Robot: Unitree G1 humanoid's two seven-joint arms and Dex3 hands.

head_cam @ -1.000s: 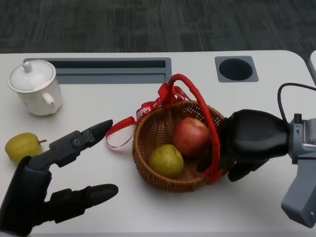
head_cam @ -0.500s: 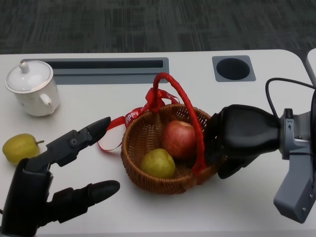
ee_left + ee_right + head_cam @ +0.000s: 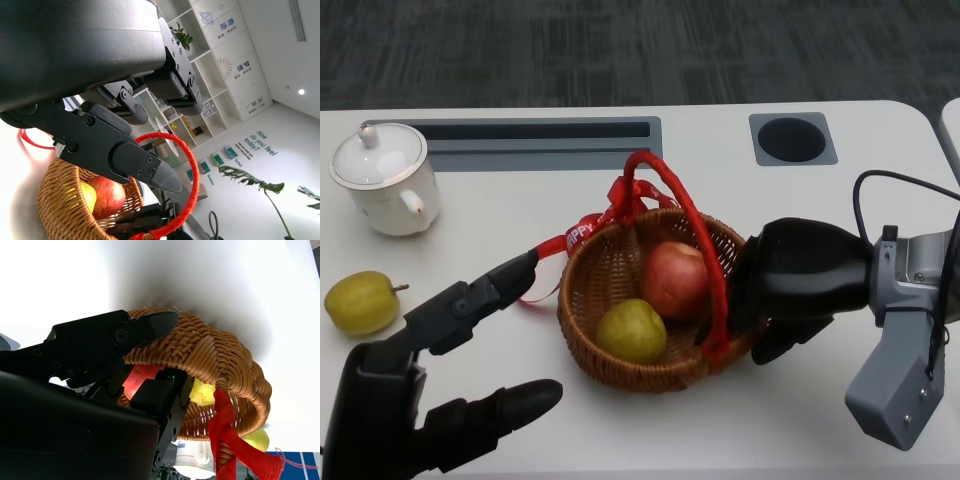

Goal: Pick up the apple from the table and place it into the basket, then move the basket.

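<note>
Wicker basket [image 3: 650, 300] has slid left from a second ago, toward the open, empty left hand [image 3: 430, 390]; the right hand [image 3: 790, 285] grips its rim. Red apple [image 3: 673, 279] sits inside: moving stage underway

From the head we look down on the basket [image 3: 650, 300]; our left wrist view looks across at it from nearby, our right wrist view sits hard against its weave.
</note>
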